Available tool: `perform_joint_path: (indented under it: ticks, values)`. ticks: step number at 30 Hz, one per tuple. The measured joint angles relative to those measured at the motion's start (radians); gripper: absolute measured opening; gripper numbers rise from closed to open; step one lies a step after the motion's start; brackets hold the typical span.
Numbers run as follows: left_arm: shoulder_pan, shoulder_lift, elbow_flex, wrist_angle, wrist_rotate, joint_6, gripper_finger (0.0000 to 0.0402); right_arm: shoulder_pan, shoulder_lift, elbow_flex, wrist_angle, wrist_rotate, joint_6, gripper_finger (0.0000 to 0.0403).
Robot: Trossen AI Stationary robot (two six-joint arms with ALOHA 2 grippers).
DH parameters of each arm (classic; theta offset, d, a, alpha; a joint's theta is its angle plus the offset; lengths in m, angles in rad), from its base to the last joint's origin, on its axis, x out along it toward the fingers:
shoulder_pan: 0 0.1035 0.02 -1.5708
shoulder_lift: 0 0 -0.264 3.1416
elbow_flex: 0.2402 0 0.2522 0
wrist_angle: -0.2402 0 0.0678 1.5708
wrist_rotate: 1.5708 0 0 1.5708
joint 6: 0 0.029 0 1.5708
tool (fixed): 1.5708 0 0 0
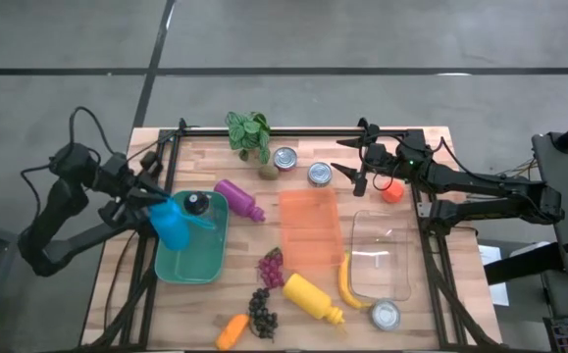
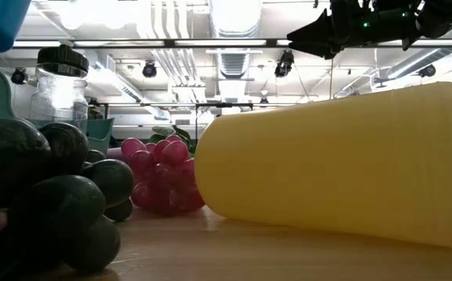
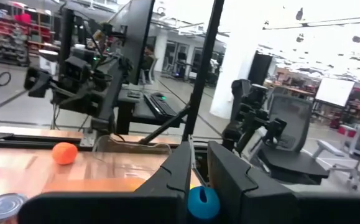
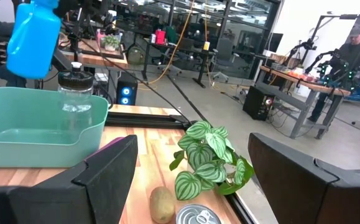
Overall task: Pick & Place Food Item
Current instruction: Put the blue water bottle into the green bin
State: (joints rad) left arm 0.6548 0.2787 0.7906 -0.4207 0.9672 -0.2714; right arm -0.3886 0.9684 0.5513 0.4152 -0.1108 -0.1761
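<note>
Left fingers (image 1: pixel 158 204) clamped on one blue bottle (image 1: pixel 172 226), held above the green tub (image 1: pixel 193 263); the bottle's blue cap (image 3: pixel 203 203) shows between the two fingers in the left wrist view. One clear jar with a black lid (image 1: pixel 197 204) stands in the tub, just beside the left fingers.

Right fingers (image 1: pixel 354 172) spread wide, holding nothing — raised over the far side of the desk (image 1: pixel 362 324). Below and ahead of them: one kiwi (image 4: pixel 162 203), one leafy plant (image 4: pixel 209 157), two upright tins (image 1: pixel 284 158) (image 1: pixel 320 174). One orange ball (image 1: pixel 392 192) lies near the right wrist.

Well apart from both sets of fingers, on the near half of the desk:
- one orange tray (image 1: pixel 310 227), one clear bin (image 1: pixel 381 254)
- one banana (image 1: pixel 348 283) — next to the clear bin
- one yellow bottle (image 1: pixel 313 298), on its side
- two grape bunches, red (image 1: pixel 271 267) and dark (image 1: pixel 261 311)
- one carrot (image 1: pixel 232 331)
- one third tin (image 1: pixel 386 314)

One purple bottle (image 1: pixel 240 199) lies just beside the tub.
</note>
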Motion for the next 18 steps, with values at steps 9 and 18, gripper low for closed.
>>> perform_joint_path:
  ticks: [9,18]
  values:
    - [0.000,0.000,0.006,0.068,-0.038,0.065,0.0040,0.000,0.000,0.000,0.000,0.000,0.000,0.0305]
    - [0.000,0.000,0.000,-0.097,-0.066,0.114,0.0040,0.000,0.000,0.000,0.000,0.000,0.000,0.0305]
